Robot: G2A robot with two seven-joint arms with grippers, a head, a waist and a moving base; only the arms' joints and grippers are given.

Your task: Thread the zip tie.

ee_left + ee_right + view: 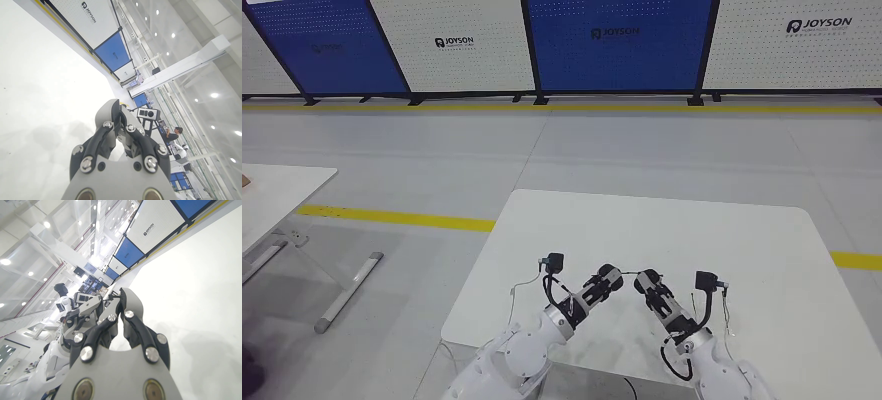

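so, zip tie (113, 297) in r gripper (121, 294) (pinched)

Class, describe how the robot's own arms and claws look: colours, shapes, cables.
The arms have white shells, black wrist sections and thin looping black cables. The left claw and right claw match: curved grey fingers, black linkage bars, round silver bolts, black inner pads.

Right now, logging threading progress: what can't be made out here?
Zip tie length: right wrist view, pinched inside the right gripper's fingers; just a tip shows.
Tail in head or not: top view, too small between both grippers.
Left gripper's hold: left wrist view, fingers cover it.
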